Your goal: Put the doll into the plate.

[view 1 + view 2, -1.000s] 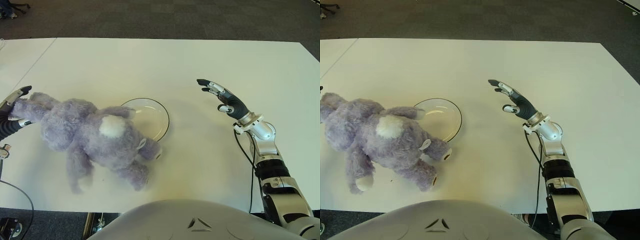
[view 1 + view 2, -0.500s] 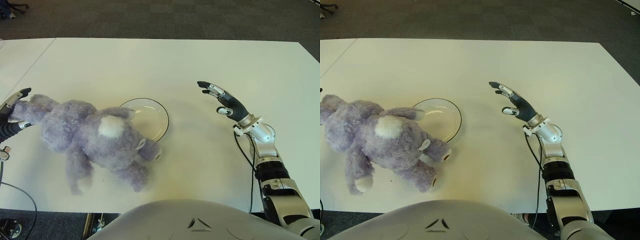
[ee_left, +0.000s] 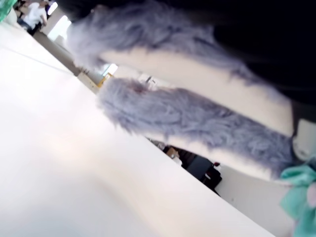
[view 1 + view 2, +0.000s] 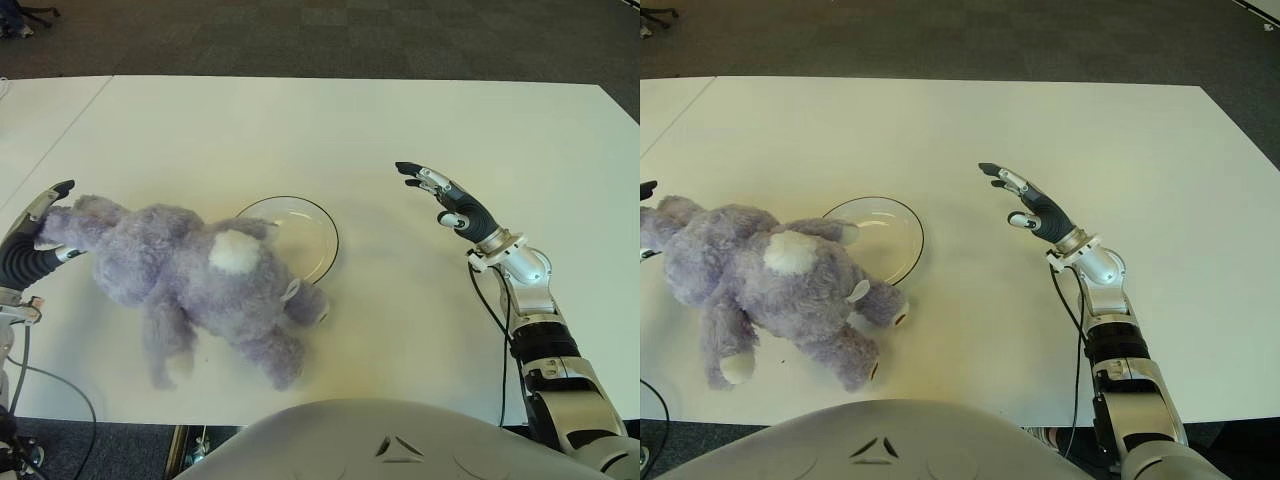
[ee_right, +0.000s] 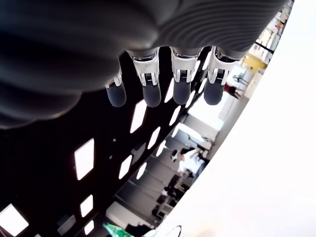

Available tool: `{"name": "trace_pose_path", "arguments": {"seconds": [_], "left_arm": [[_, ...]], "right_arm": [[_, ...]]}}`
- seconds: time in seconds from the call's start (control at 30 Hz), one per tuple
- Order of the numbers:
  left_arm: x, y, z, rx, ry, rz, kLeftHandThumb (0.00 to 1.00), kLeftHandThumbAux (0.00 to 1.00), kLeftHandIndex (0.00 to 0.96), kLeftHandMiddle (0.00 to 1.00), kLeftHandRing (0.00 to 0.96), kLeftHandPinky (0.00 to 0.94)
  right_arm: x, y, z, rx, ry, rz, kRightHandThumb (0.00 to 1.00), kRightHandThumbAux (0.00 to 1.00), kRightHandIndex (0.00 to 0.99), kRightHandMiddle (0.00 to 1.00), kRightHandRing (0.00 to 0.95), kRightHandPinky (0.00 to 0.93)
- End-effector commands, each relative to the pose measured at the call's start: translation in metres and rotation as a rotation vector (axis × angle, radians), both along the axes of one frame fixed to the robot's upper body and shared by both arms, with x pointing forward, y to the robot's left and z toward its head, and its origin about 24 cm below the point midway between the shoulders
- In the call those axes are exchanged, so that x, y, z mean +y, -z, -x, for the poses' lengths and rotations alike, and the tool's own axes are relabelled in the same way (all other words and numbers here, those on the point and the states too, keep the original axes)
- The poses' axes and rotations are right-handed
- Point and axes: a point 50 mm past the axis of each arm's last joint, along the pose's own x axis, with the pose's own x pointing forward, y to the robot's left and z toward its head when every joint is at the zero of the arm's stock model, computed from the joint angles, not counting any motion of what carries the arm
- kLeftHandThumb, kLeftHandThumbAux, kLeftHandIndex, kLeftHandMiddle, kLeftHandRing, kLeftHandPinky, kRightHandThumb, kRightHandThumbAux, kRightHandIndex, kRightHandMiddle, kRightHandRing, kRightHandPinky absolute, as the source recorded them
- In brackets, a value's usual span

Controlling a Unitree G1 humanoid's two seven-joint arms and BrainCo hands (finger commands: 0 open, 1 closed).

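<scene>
I find the purple plush doll (image 4: pixel 200 290) lying on the white table (image 4: pixel 420 120), one arm overlapping the near rim of the glass plate (image 4: pixel 318 232), body mostly outside it. My left hand (image 4: pixel 35 245) is open at its head end, the fur between thumb and fingers. My right hand (image 4: pixel 445 200) shows beyond the plate's right side, fingers released, holding nothing. I judge the doll light, soft and floppy; a hold at the torso would control it better. Only the left wrist view shows fur pressed against the palm; the eye views alone show the plate.
</scene>
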Motion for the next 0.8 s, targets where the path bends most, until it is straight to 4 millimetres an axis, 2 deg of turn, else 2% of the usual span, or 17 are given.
{"name": "trace_pose_path", "arguments": {"seconds": [0.03,0.07,0.1,0.13,0.2,0.33,0.5,0.8], "left_arm": [[-0.019,0.000,-0.018,-0.115,-0.001,-0.133,0.544,0.605,0.185,0.314,0.401,0.457],[-0.022,-0.001,-0.018,-0.139,-0.002,-0.170,0.672,0.672,0.361,0.473,0.538,0.578],[-0.033,-0.002,-0.020,-0.178,-0.002,-0.227,0.693,0.683,0.391,0.500,0.562,0.599],[-0.040,-0.002,-0.021,-0.209,-0.004,-0.268,0.719,0.687,0.425,0.645,0.685,0.735],[-0.055,-0.001,-0.022,-0.261,-0.011,-0.333,0.730,0.689,0.438,0.729,0.763,0.829],[-0.070,0.003,-0.022,-0.310,-0.006,-0.434,0.733,0.692,0.441,0.791,0.815,0.860],[-0.074,0.003,-0.025,-0.341,0.025,-0.586,0.733,0.695,0.442,0.821,0.834,0.849],[-0.075,0.003,-0.031,-0.388,0.054,-0.681,0.729,0.697,0.442,0.828,0.837,0.840]], "right_arm": [[-0.002,0.001,-0.002,-0.002,0.018,-0.016,0.000,0.198,0.000,0.000,0.000,0.000],[-0.002,0.001,-0.002,-0.003,0.018,-0.016,0.000,0.194,0.000,0.000,0.000,0.000],[-0.001,0.001,-0.003,-0.007,0.018,-0.019,0.000,0.193,0.000,0.000,0.000,0.000],[-0.001,0.000,-0.003,-0.010,0.017,-0.020,0.000,0.188,0.000,0.000,0.000,0.000],[0.000,0.000,-0.004,-0.015,0.016,-0.024,0.000,0.184,0.000,0.000,0.000,0.000],[0.001,-0.001,-0.005,-0.023,0.015,-0.029,0.000,0.180,0.000,0.000,0.000,0.000],[0.002,-0.002,-0.005,-0.035,0.015,-0.027,0.000,0.180,0.000,0.000,0.000,0.000],[0.004,0.000,-0.004,-0.032,0.010,-0.035,0.000,0.201,0.000,0.000,0.000,0.000]]}}
